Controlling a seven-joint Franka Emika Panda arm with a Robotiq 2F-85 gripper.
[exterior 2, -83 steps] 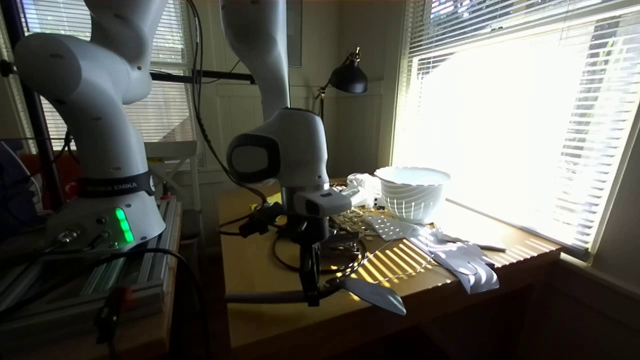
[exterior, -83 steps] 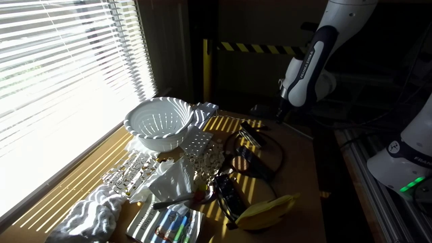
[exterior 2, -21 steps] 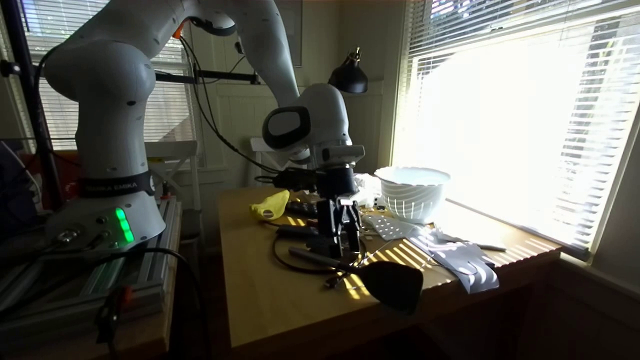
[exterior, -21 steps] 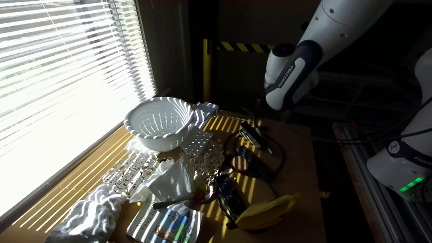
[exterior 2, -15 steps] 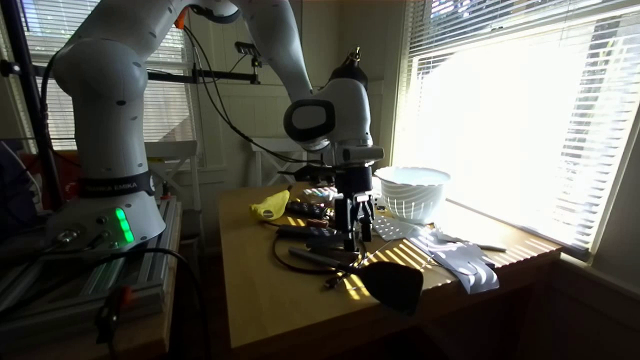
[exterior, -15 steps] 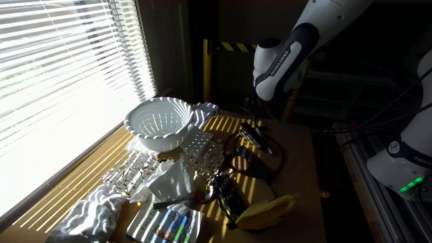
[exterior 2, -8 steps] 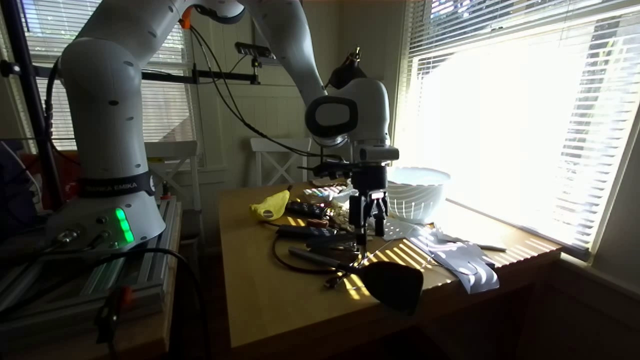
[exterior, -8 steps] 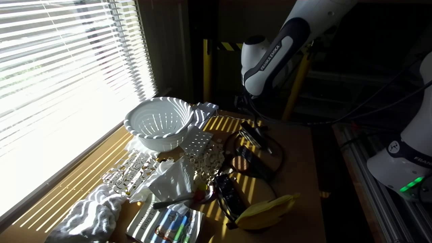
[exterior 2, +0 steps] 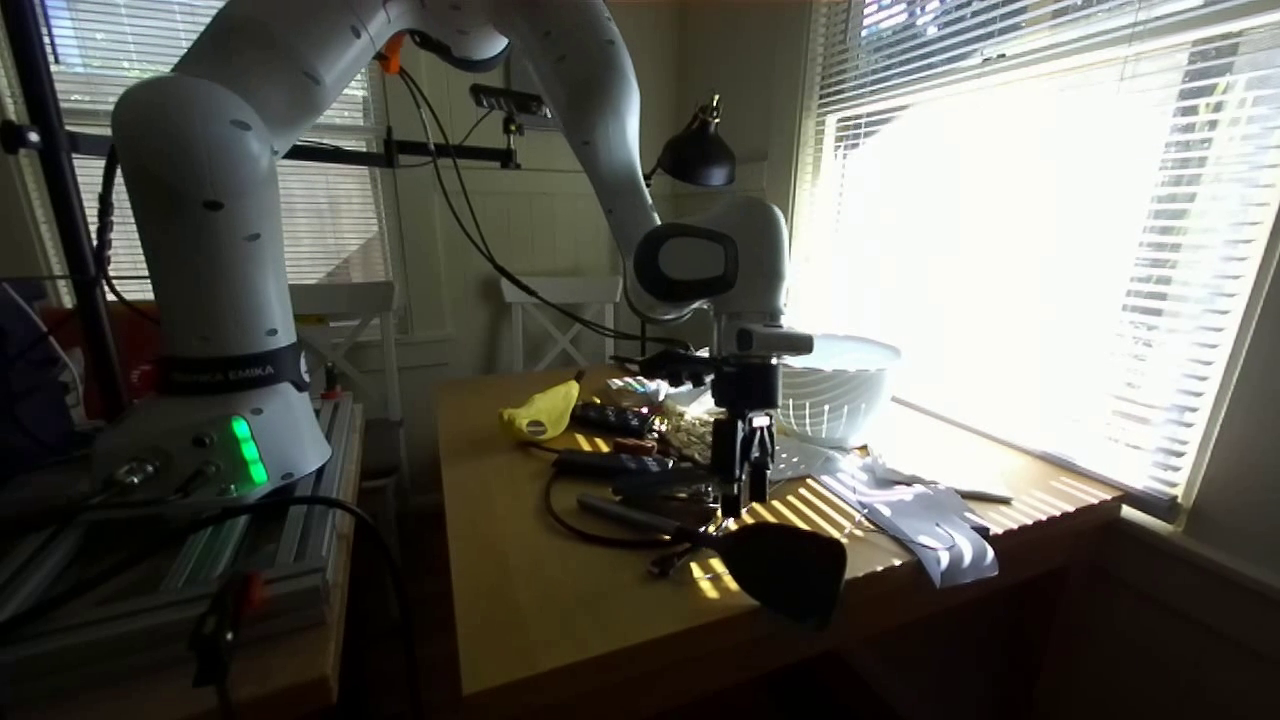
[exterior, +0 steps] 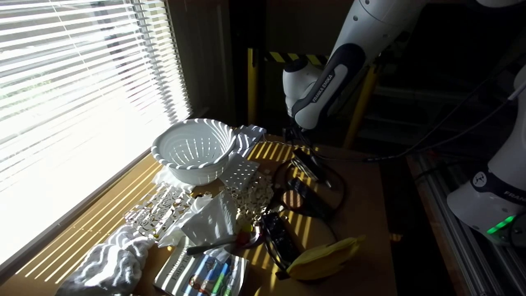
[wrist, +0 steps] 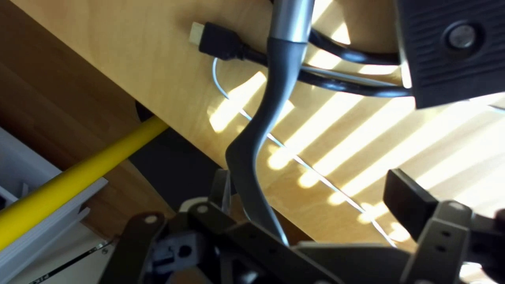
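Observation:
My gripper [exterior 2: 745,498] points down just above a dark spatula [exterior 2: 785,570], jaws wide apart with nothing gripped. The spatula lies on the table with its handle [exterior 2: 630,515] inward and its blade out past the table edge. In the wrist view, the curved grey spatula neck [wrist: 260,130] runs down close beside the left finger [wrist: 223,189]; whether they touch I cannot tell. The right finger [wrist: 406,201] is over sunlit wood and a thin pale wire [wrist: 315,171]. A black cable plug [wrist: 219,41] and a black ribbed device [wrist: 453,51] lie nearby.
A white colander [exterior: 195,148] stands by the window blinds, near grey gloves [exterior 2: 925,525] and a perforated sheet [exterior: 239,170]. Elsewhere are black cabled devices [exterior: 281,238], a yellow soft-looking object [exterior: 324,259], a book [exterior: 203,271] and crumpled cloth [exterior: 111,263].
Several seconds ago the gripper held the spatula; it has since let it go onto the table. Over the last second the open gripper moved toward the window side, then lowered slightly.

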